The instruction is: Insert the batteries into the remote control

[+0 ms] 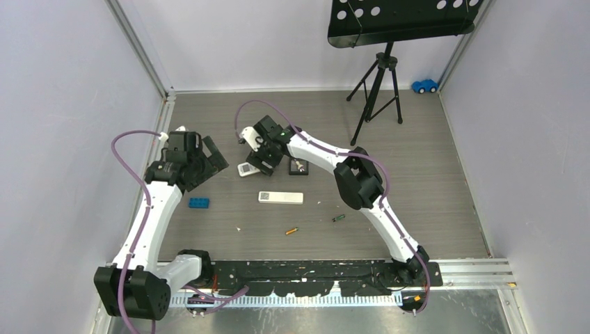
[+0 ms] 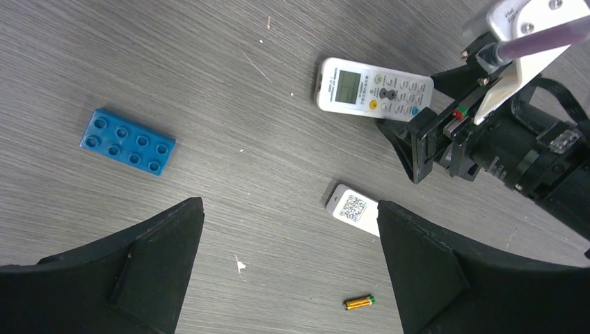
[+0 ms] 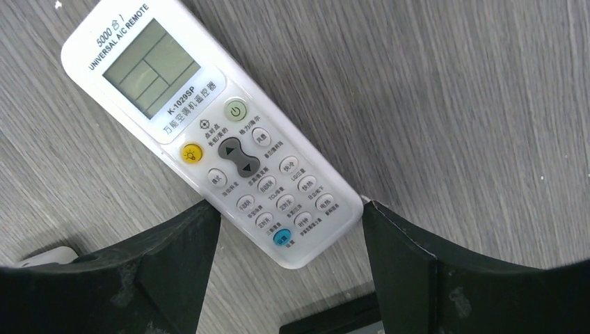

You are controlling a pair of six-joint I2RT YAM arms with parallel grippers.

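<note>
A long slim white bar lies flat mid-table, a QR sticker facing up; its end shows beside my left finger. An orange battery and a green-and-black battery lie loose nearer the arm bases. My left gripper hangs open above bare table, holding nothing. My right gripper is open, its fingers either side of the button end of the white remote control with a display.
A blue toy brick lies at the left. A small black tray sits just right of the right gripper. A music stand's tripod and a blue toy car stand at the back; walls close three sides.
</note>
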